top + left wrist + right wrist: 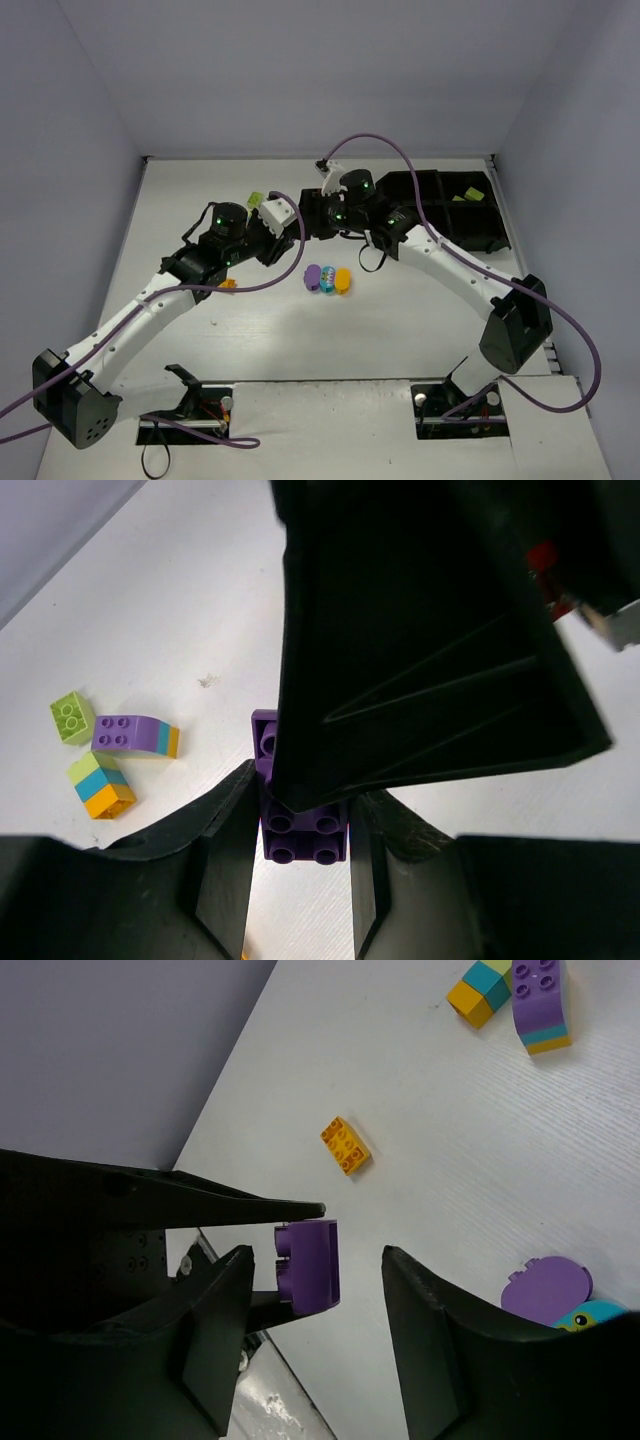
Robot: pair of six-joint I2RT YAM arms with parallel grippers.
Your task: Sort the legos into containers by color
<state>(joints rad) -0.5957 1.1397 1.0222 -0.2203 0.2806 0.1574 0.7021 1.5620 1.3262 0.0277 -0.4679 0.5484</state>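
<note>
- Left pincer (303,815) is nearest, clamped shut on the purple brick (305,840), held over the middle of the worktop (330,340).
- Brick sits off-centre between the fingers of the right pincer (312,1280), which is half open and not touching yet.
- Black tray (450,215) is on the right arm's side.

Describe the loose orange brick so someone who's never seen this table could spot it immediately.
On the white table, find the left arm; just beside its forearm lies the orange brick, flat, studs up. Unlike the stacked multicoloured pieces nearby, it is all orange and joined to nothing.
</note>
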